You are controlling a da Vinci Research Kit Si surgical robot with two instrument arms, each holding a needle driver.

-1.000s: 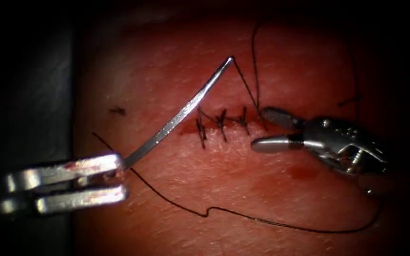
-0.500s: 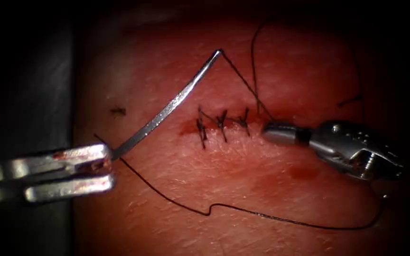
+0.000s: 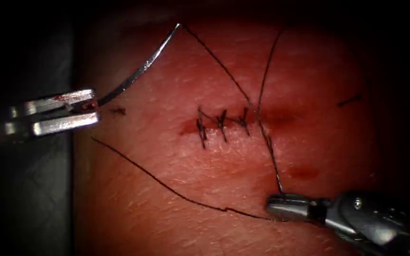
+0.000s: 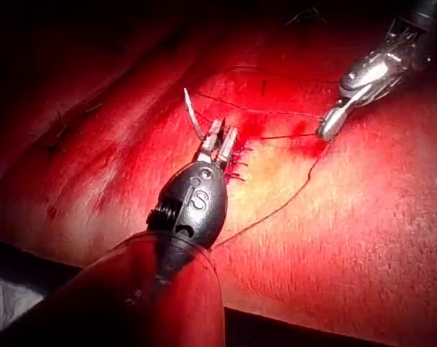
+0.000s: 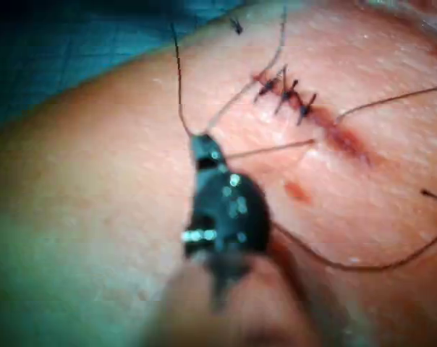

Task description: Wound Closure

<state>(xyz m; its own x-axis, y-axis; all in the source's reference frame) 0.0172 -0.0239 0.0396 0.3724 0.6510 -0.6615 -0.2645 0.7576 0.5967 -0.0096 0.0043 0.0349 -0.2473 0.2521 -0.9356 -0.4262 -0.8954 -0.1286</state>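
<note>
- Tissue (image 3: 224, 180): pork belly slab, horizontal cut (image 3: 236, 121) near its centre; position unchanged from the earlier frames. Three dark stitches (image 3: 220, 124) cross the left part of the cut; the right part of the cut lies open. A patch of red fluid (image 3: 302, 171) sits below the right end of the cut.
- Right tool (image 3: 281, 207): one second ago it was at the right end of the cut with its jaws spread; half a second ago they were closed at that same spot; now it lies well below the cut, toward the tissue's lower right edge, shaft entering from the lower right corner. Jaws pressed together, pinching the thread (image 3: 269, 147). Also visible in the right wrist view (image 5: 202, 147) and in the left wrist view (image 4: 328, 129).
- Left tool (image 3: 88, 114): it has shifted upward and leftward since the earlier frames, now at the tissue's left edge, level with the cut. Jaws clamped on the needle at one end of its curve. Also in the left wrist view (image 4: 217, 143).
- Needle (image 3: 141, 71): curved, entirely out of the tissue, raised over the upper left of the tissue, left of the cut; higher than before. Free end near the tissue's upper edge, with the thread attached there.
- Thread: one strand runs taut from the needle's end down to the cut's right part; another crosses the cut to the right tool; a slack length trails across the lower tissue.
</note>
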